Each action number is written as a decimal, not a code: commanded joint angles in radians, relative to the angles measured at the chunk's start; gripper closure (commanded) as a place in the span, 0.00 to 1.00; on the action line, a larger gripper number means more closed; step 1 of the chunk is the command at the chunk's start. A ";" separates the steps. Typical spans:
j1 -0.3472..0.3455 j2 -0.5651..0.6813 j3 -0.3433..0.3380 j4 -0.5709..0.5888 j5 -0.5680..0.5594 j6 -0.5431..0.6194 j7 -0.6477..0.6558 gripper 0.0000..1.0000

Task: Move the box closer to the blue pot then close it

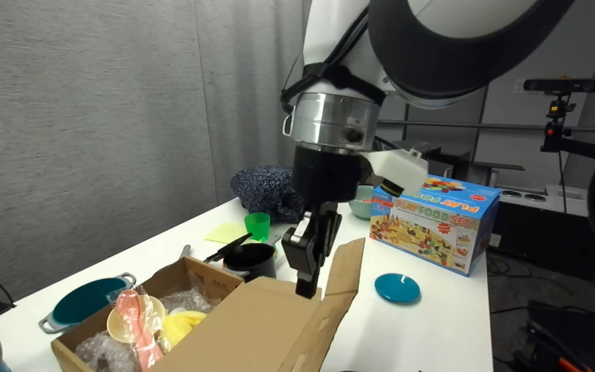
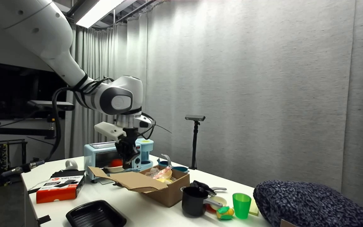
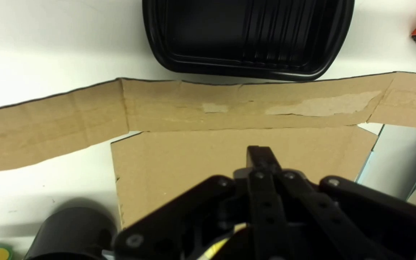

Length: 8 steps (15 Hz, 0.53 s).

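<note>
Nearest the camera on the white table (image 1: 421,336), in an exterior view, lies the large brown cardboard box (image 1: 225,330), its broad brown lid (image 3: 193,162) turned outward. On the lid side of the box, just past the outer flap (image 3: 193,106), sits a black ribbed rectangular tray (image 3: 247,38). The small teal-blue pot with two grey side handles (image 1: 88,299) stands just beside the box, opposite the lid; whether they touch cannot be told. The move thus appears done, leaving the closing. To close well, the lid is best caught from beneath its outer edge and swung in one slow arc over the box towards the pot; pressure on its upper face would probably bend it farther out. The plastic-wrapped pink utensil (image 1: 135,320) in the box, apparently proud of the rim, may hold the lid up. Above the lid hangs the black two-fingered gripper (image 3: 262,159), its fingers pressed together, nothing visible between them; whether the tips meet the cardboard cannot be told.
</note>
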 commanded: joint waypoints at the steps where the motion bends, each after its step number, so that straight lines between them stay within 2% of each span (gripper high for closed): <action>1: 0.003 0.000 -0.003 0.002 -0.001 -0.003 0.001 0.99; 4: 0.007 -0.002 0.001 -0.008 -0.005 0.002 0.015 1.00; 8: 0.034 -0.033 0.028 -0.089 0.020 -0.029 0.014 1.00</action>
